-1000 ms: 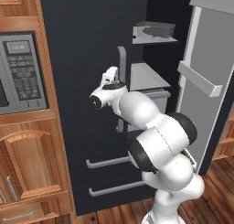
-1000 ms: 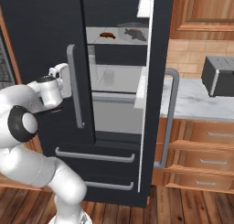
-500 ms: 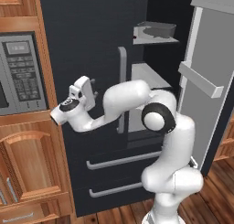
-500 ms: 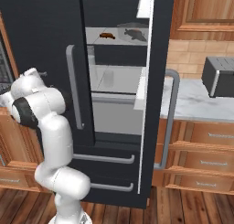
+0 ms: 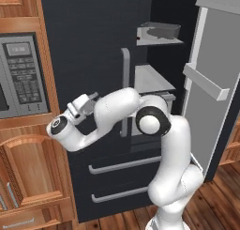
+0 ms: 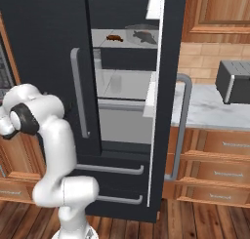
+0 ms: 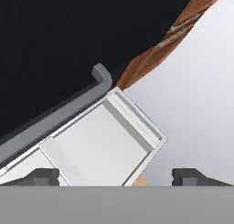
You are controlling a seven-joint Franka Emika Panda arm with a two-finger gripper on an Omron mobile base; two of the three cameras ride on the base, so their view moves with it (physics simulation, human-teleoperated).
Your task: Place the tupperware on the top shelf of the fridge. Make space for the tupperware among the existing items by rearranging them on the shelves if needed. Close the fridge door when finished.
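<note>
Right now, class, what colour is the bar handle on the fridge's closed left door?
Grey, against the black fridge; the handle shows best in the right base view.

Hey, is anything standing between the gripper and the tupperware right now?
Yes. The tupperware sits on the top shelf inside the fridge. The open gripper hovers off to the left, in front of the closed left door. That door and its grey handle stand between them.

To my left I see a silver microwave (image 5: 21,76) set into wooden cabinets (image 5: 33,172), and to my right a grey toaster (image 6: 234,81) stands on a pale stone counter (image 6: 215,111) above wooden drawers (image 6: 219,160).
</note>
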